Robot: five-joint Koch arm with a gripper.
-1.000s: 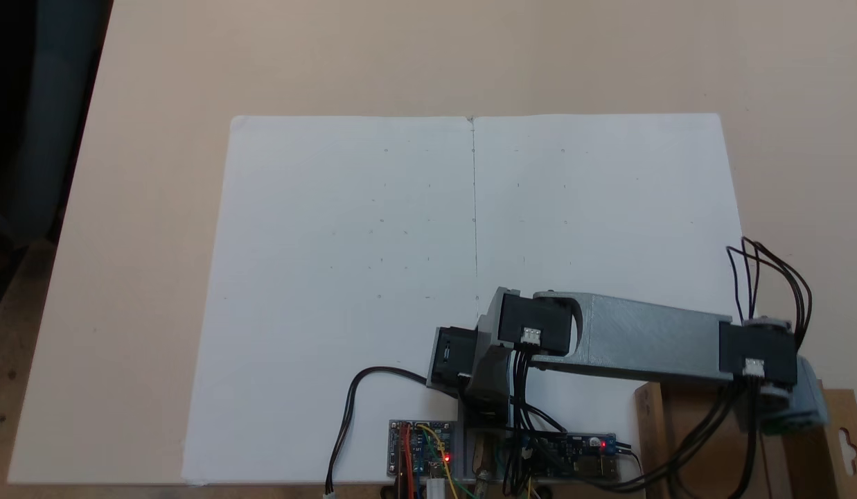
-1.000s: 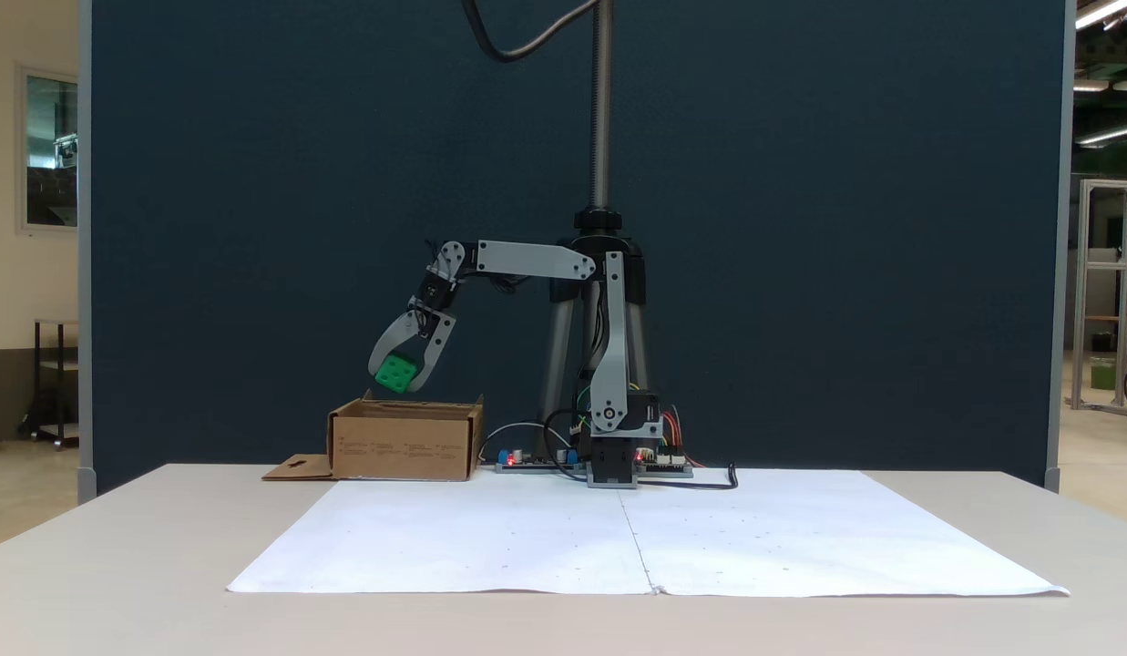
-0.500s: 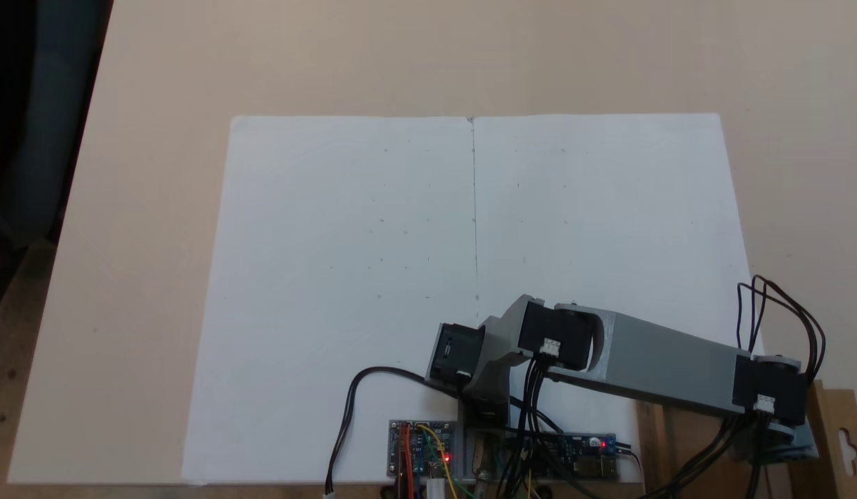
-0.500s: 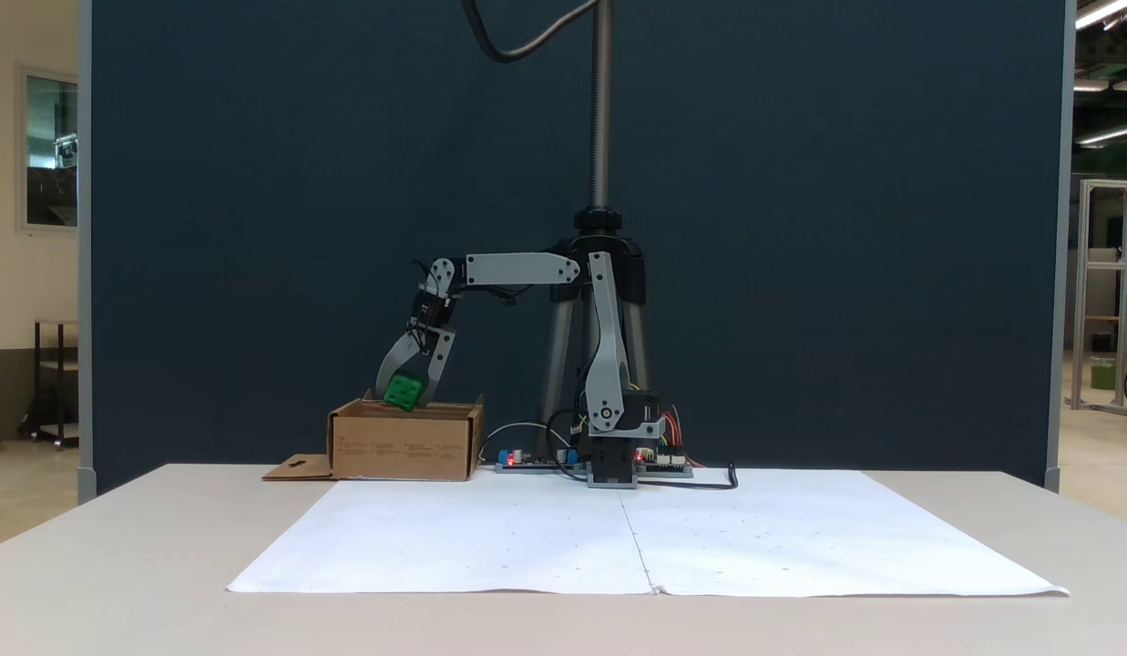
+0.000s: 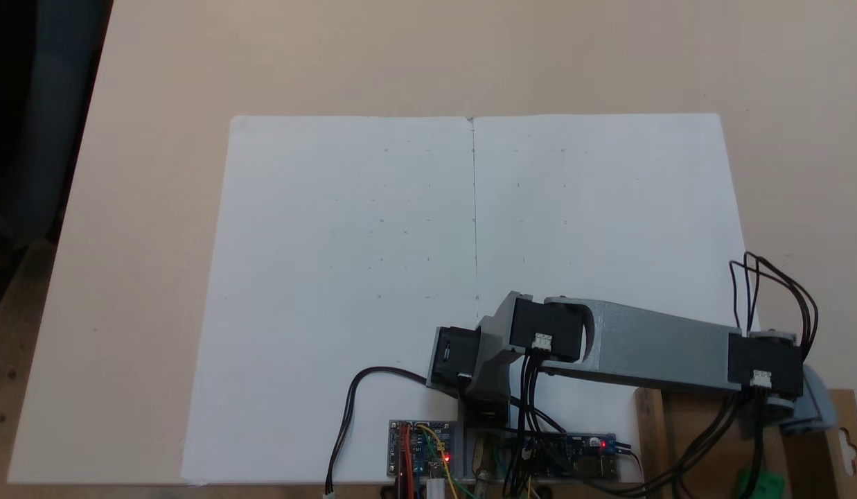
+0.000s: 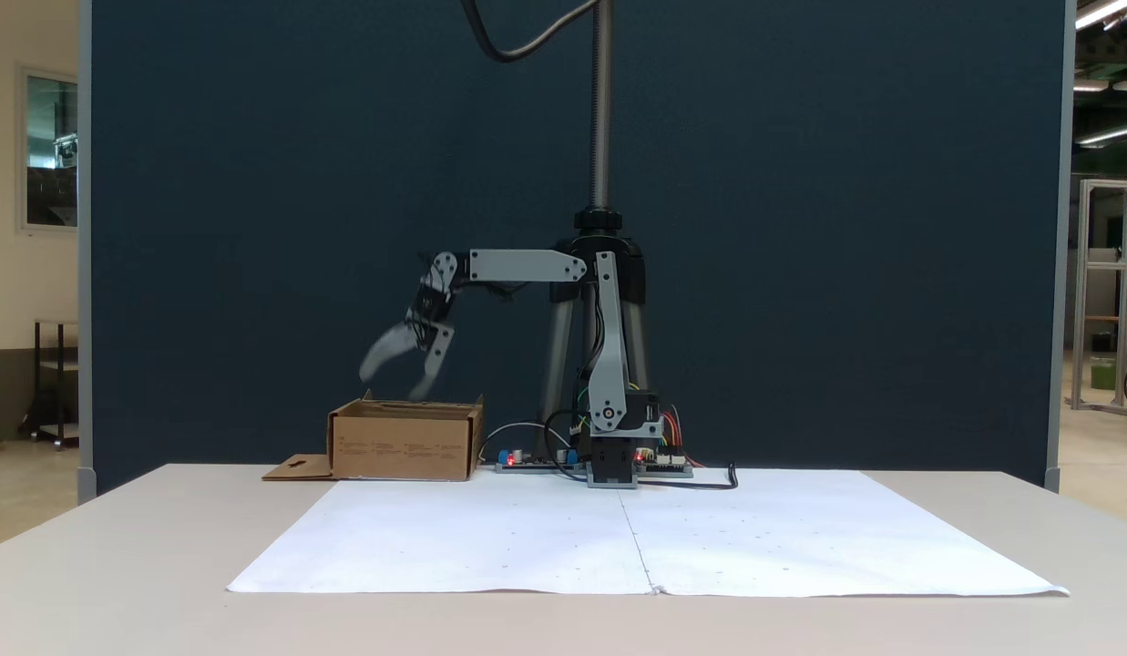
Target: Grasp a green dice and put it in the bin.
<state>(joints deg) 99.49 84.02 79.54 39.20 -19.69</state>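
Note:
In a fixed view from above, the green dice (image 5: 761,483) lies inside the bin (image 5: 681,433), a brown cardboard box at the lower right corner, partly crossed by black cables. The bin's side flap (image 5: 847,443) has a keyhole cutout. In a fixed view from the front, my gripper (image 6: 394,383) hangs just above the bin (image 6: 404,444), motion-blurred, jaws spread open with nothing between them. The box wall hides the dice in that front view.
Two white paper sheets (image 5: 470,277) cover the middle of the table. Circuit boards (image 5: 421,450) with wires sit beside the arm's base (image 6: 613,456). A tripod (image 6: 599,228) and a dark blue screen stand behind.
The gripper, shut on the green dice and lowered to the bin's rim, has opened and risen slightly. The dice has dropped into the bin.

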